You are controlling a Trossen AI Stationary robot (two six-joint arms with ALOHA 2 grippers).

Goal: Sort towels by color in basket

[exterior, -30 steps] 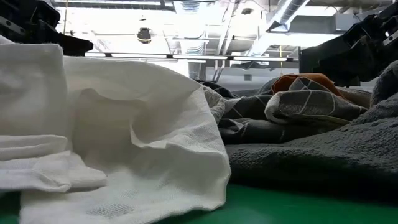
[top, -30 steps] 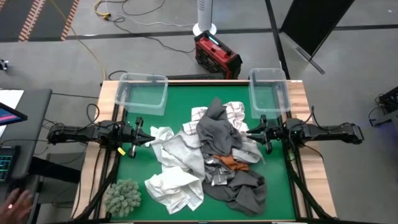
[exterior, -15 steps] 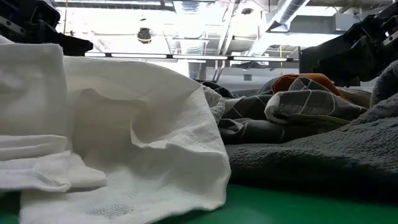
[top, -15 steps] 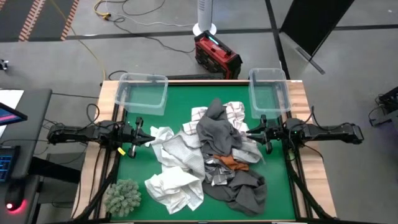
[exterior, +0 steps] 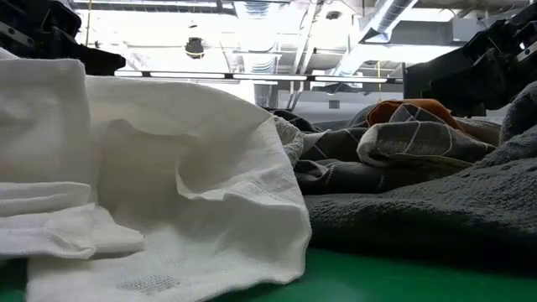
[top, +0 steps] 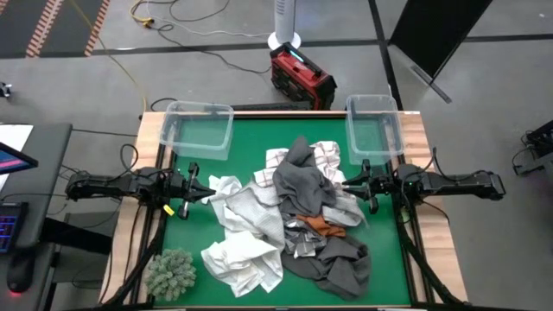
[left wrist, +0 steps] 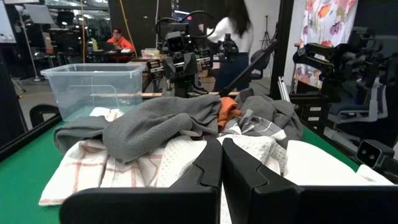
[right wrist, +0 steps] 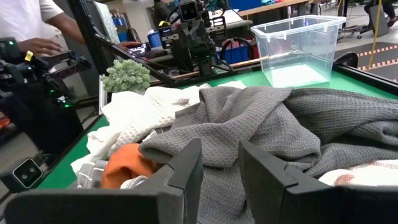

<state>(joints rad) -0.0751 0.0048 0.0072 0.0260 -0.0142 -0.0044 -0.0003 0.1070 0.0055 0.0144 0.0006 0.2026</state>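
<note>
Green mat, high view: towels (top: 289, 216) heaped mid-table, clear baskets (top: 198, 130) at far corners seemingly empty, so sorting not begun. Left gripper (top: 210, 191) and right gripper (top: 343, 183) parked flanking pile, touching nothing.
Low view: white cloth in front, rust-orange towel (exterior: 411, 110) behind.
Left wrist view: fingers (left wrist: 205, 168) pressed together, empty.
Right wrist view: fingers (right wrist: 186, 163) parted, empty, aimed at dark grey towel (right wrist: 261, 127), probably first pick.

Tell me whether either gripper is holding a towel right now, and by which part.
Nothing is held. The left gripper is shut and empty beside the towels; the right gripper stands open at the pile's other side, with nothing between its fingers.
</note>
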